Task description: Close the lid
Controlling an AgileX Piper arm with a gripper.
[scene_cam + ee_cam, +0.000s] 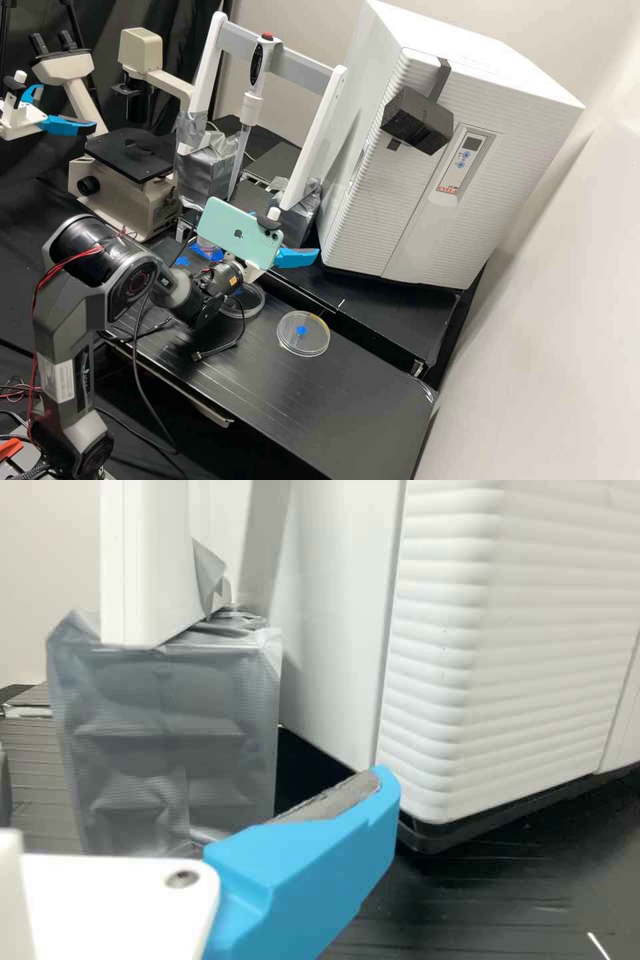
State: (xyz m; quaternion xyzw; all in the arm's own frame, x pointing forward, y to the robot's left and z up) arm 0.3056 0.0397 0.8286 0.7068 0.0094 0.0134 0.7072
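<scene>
Gripper (292,239) up in the air, set wide by the look of it, one blue finger (310,875) with its grey pad bare, and it's aimed out toward the far side of the table (347,413). Ahead of it stands the big white cabinet (400,213), past the table's far edge, and that's no place for closing a lid!

Here's the line that counts: the round clear dish (303,333) sits lower, on the near side of those fingers, flat on the table just inside that far edge, well short of the right-hand corner. Its mate, a second clear dish (249,316), lies farther left, partly behind the wrist. One of the pair is likely the lid; which, I cannot tell. So the call is back and down, off the cabinet line. Smallest marker out there, the blue spot (301,330) at the first dish's middle, a handy aim for centring.
</scene>
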